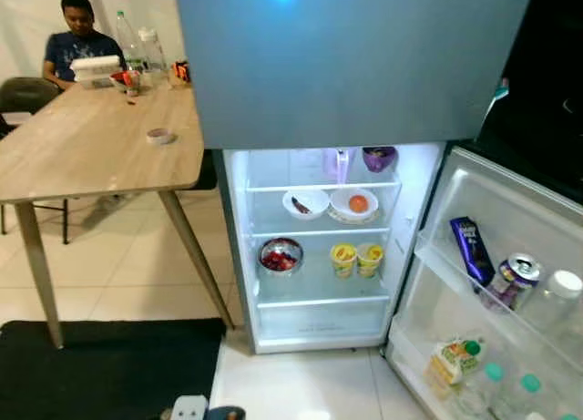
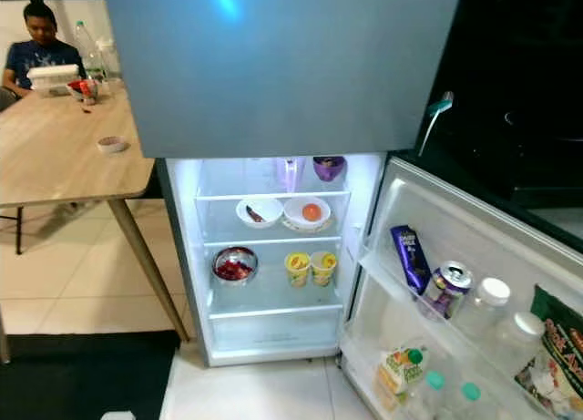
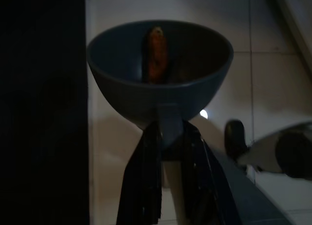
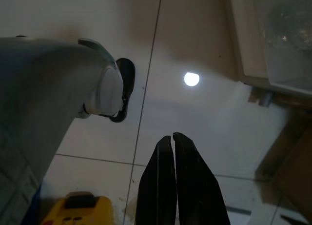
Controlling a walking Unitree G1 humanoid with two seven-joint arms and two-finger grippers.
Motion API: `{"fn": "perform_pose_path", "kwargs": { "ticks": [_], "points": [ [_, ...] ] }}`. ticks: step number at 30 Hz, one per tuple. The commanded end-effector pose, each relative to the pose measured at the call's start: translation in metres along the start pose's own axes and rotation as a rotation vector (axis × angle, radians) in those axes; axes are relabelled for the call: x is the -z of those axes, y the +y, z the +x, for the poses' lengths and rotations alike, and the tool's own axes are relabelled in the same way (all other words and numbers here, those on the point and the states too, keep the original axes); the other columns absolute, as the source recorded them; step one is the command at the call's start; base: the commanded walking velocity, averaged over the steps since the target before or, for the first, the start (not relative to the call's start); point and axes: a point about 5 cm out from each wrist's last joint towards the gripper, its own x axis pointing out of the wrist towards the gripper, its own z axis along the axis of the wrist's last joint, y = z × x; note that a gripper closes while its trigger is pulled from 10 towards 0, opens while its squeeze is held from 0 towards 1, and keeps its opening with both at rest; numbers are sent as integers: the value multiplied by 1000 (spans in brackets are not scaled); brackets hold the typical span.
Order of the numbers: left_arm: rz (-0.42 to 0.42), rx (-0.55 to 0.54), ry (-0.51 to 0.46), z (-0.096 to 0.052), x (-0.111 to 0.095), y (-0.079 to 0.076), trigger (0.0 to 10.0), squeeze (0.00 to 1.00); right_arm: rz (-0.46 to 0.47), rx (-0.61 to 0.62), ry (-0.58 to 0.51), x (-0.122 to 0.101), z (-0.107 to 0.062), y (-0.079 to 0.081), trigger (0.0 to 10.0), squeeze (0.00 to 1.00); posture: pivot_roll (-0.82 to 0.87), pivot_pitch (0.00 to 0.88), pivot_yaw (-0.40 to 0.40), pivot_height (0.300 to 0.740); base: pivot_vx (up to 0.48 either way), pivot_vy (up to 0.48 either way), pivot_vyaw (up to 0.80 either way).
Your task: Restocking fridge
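The left claw [image 3: 165,137] gripped the rim of a blue bowl [image 3: 158,71] holding a carrot [image 3: 155,54], low above the floor. The right claw [image 4: 173,139] hung closed over the tiles. The fridge [image 1: 319,247] stood open, its shelves stocked.

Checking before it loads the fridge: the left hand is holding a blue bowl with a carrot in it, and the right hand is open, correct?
Not quite. In the right wrist view the right hand is shut and empty over the floor. The left hand does grip the blue bowl with the carrot.
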Motion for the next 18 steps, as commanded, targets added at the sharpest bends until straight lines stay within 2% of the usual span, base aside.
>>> {"fn": "perform_pose_path", "kwargs": {
  "ticks": [1,5,11,12,15,16,18],
  "points": [
    [16,-11,-16,1,-6,3,10000,0,0,-2,-11,-1,0,0,10000,0,-76,0,29,740,0,0,0],
    [21,-18,-22,2,-9,3,10000,0,-15,-8,-36,-6,0,-1,10000,0,-77,0,30,740,0,0,0],
    [45,-37,-38,3,-16,5,10000,0,-74,-44,-130,-37,2,2,10000,0,-78,0,33,740,0,0,0],
    [45,-37,-38,3,-16,5,10000,0,-74,-44,-130,-37,2,2,10000,0,-78,0,33,740,0,0,0],
    [55,-38,-46,4,-18,5,10000,0,-91,-95,-188,-56,3,9,10000,0,-78,0,33,740,0,0,0],
    [55,-38,-46,4,-18,5,10000,0,-91,-95,-188,-56,3,9,10000,0,-78,0,33,740,0,0,0],
    [56,-37,-55,4,-20,5,10000,0,-102,-184,-258,-72,3,20,10000,0,-74,0,31,740,0,0,0]
  ]
}}
